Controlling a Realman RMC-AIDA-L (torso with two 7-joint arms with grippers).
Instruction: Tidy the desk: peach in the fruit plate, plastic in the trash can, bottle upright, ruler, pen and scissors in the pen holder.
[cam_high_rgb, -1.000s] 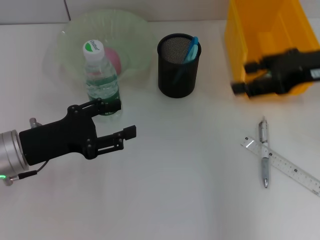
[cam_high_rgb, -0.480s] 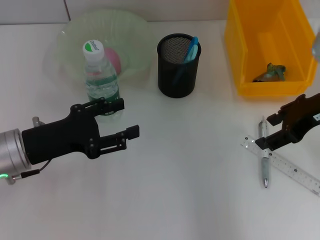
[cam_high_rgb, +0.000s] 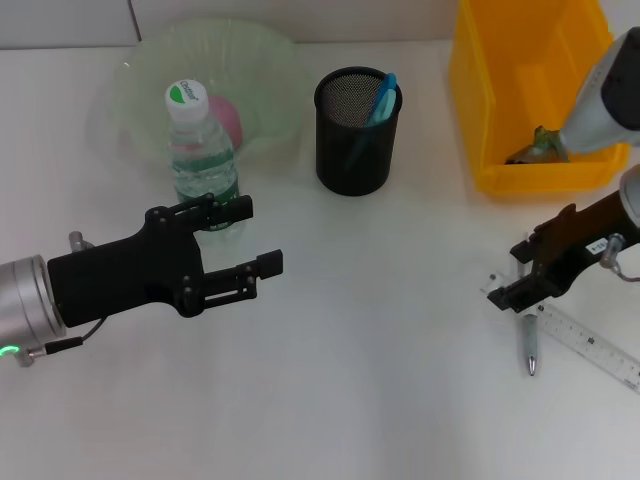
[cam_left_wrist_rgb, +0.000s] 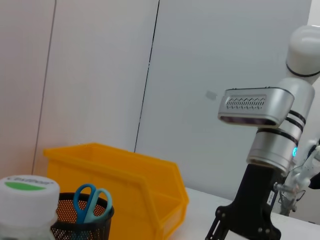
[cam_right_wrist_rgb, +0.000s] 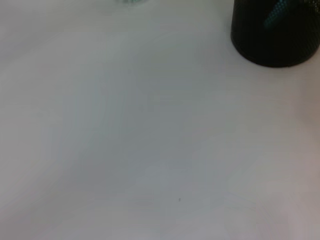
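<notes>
Two fingers of right gripper (cam_high_rgb: 518, 275) spread apart, poised directly over pen (cam_high_rgb: 529, 343) crossing ruler (cam_high_rgb: 590, 343); pen's long axis running toward robot. Left gripper (cam_high_rgb: 245, 240), also parted, well apart beside bottle (cam_high_rgb: 203, 160).

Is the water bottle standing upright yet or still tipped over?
Upright. The bottle stands on its base in front of the fruit plate, white cap on top, with the open left gripper beside it.
</notes>
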